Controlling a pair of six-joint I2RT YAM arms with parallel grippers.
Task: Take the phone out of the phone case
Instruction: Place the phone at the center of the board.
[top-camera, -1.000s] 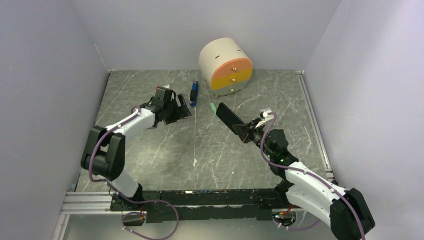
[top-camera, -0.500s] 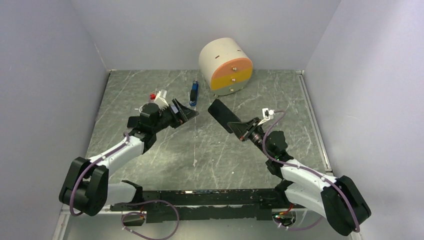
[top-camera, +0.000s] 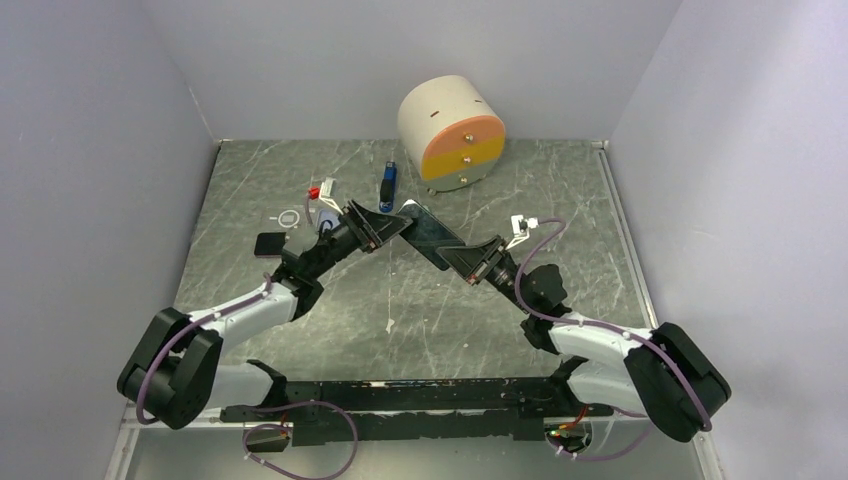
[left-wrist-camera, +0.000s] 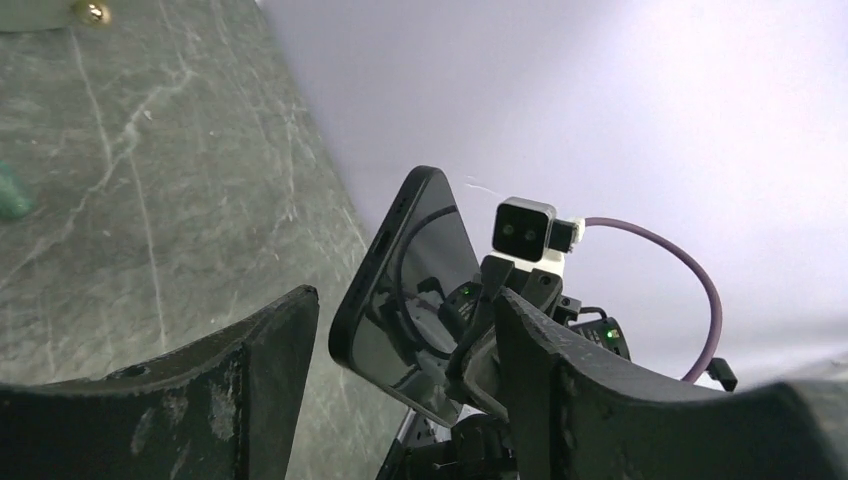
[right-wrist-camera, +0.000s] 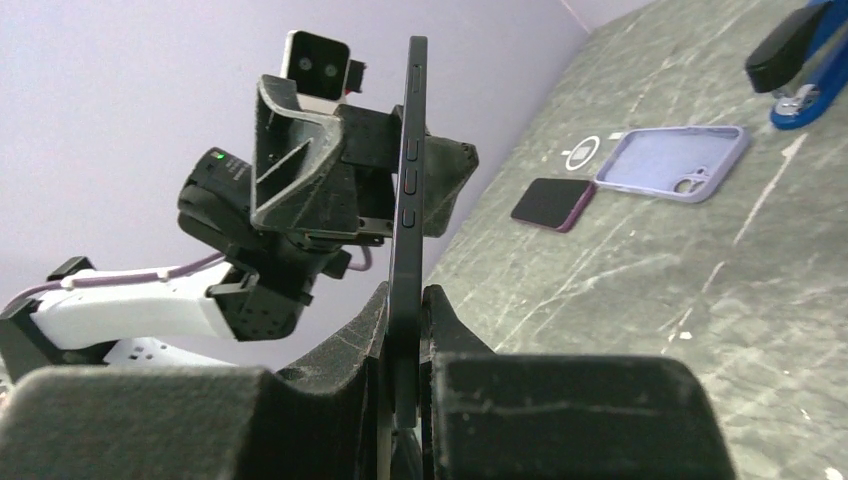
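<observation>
My right wrist view shows the lilac phone case, lying empty on the counter. My right fingers clamp the bare phone aloft. My left fingers stand spread astride its far end. The surface is grey and marbled, between pale walls.

We have a white left arm at seven o'clock, a white right arm at five, black joints, purple cables, black wedge fingers, and a white wrist camera.
</observation>
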